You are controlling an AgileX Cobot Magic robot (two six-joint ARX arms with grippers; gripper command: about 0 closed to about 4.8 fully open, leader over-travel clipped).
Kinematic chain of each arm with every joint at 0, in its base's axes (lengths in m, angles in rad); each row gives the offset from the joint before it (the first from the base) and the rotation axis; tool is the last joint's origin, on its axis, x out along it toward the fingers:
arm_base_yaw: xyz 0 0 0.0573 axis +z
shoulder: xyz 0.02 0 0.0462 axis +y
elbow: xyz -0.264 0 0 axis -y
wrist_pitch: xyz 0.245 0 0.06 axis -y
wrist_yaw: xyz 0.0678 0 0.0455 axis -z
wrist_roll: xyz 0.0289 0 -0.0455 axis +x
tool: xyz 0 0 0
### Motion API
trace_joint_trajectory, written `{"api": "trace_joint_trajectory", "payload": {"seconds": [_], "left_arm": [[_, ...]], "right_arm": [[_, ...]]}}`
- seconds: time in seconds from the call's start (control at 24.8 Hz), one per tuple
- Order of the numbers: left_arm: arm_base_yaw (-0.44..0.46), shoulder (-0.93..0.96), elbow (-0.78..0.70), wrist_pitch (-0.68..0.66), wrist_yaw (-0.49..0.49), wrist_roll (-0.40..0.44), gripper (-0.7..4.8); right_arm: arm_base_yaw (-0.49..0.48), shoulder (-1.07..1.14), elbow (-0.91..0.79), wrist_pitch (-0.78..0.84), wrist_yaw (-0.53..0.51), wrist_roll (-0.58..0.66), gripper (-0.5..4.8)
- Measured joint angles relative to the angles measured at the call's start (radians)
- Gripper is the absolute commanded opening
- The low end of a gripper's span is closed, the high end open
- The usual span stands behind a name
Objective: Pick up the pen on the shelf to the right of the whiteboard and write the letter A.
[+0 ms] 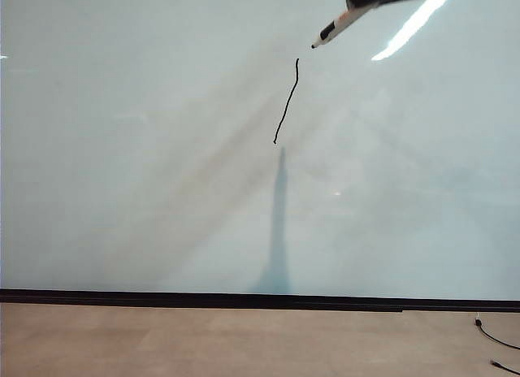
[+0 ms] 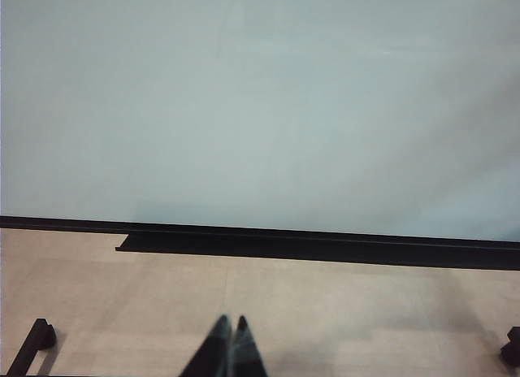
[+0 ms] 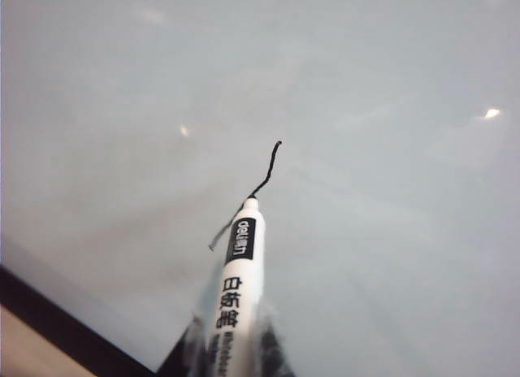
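The whiteboard (image 1: pixel 146 149) fills most of the exterior view. It carries one thin slanted black stroke (image 1: pixel 286 102); a whole letter A is not in view. My right gripper (image 1: pixel 359 0) comes in at the top right, shut on the pen (image 1: pixel 341 23), a slim white marker whose black tip sits just up and right of the stroke's top end. In the right wrist view the pen (image 3: pixel 240 271) sticks out of the right gripper (image 3: pixel 234 344) toward the stroke (image 3: pixel 268 170). Whether the tip touches the board I cannot tell. My left gripper (image 2: pixel 231 322) is shut and empty, low over the floor. The shelf is out of view.
A black strip (image 1: pixel 244 299) runs along the board's bottom edge, with tan floor (image 1: pixel 203 344) below it. Black cables (image 1: pixel 497 340) lie at the floor's right. Black stand feet (image 2: pixel 32 343) show in the left wrist view. A bright reflection (image 1: pixel 410 26) marks the board's upper right.
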Motion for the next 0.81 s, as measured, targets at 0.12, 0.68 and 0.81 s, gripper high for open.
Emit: {"api": "trace_joint_trajectory", "payload": {"seconds": [0.12,0.68,0.81], "left_arm": [[0.000,0.000,0.000,0.000,0.000,0.000,-0.04],[0.000,0.000,0.000,0.000,0.000,0.000,-0.04],[0.000,0.000,0.000,-0.001,0.000,0.000,-0.04]], "right_arm": [[-0.003,0.023,-0.061,0.140,0.024,0.087,-0.06],[-0.086,0.266,-0.039,0.434,-0.096,0.264,-0.05],[-0.106,0.277,-0.029,0.448,-0.144,0.265,-0.06]]}}
